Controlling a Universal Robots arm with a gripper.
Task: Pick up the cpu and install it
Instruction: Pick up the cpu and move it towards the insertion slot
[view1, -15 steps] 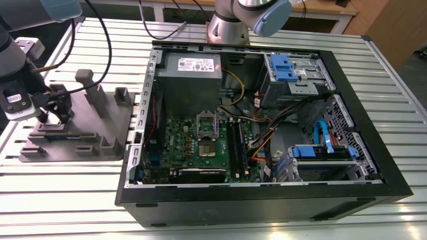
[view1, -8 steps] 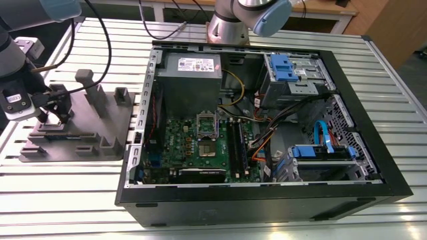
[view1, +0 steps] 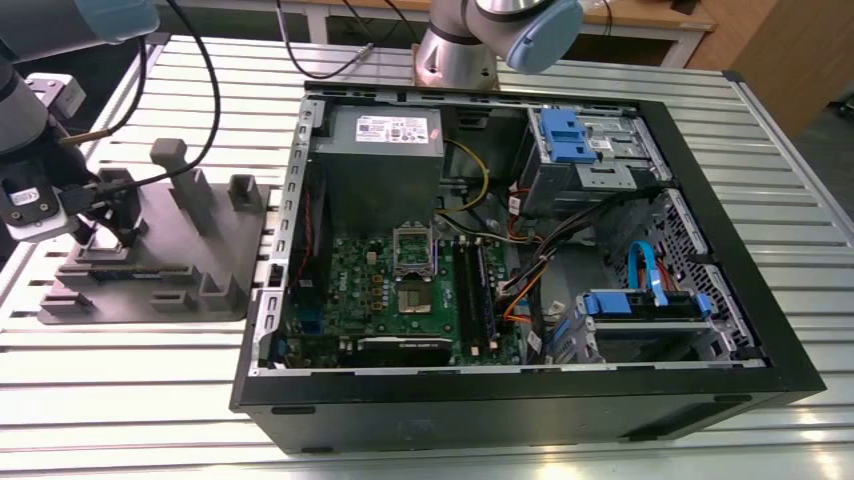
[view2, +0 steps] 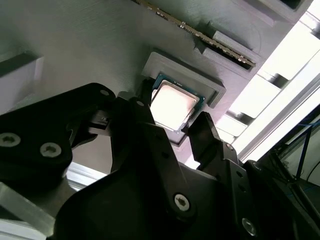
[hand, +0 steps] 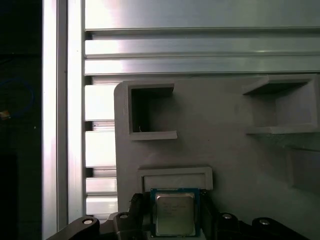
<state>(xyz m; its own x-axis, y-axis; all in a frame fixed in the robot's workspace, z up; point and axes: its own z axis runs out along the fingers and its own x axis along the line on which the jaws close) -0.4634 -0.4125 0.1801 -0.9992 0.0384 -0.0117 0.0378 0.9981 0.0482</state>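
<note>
The step in hand looks like the grasp at the pickup. The gripper (view1: 114, 215) is down over the grey plastic fixture (view1: 200, 250), which stands on the slatted aluminium table (view1: 134, 400) at the exterior view's left, well apart from the socket (view1: 415, 265) on the green motherboard (view1: 400, 280) inside the open computer case (view1: 534, 400).

In both wrist views the cpu (hand: 175, 215) lies in a shallow walled pocket of the fixture, near the fixture's edge. The black fingers (hand: 140, 217) stand one beside each of two opposite edges of the chip. They are still a little wider apart than the chip, so I judge the pincer part open and not yet holding it, with the chip seated in its pocket.

Lifting it out would call for a straight, level pull clear of the pocket walls, since a tilt could catch a corner.

The cpu lies flat, its silvery lid facing up, edges square to the pocket walls. It is close to square, so it has no marked long axis
</note>
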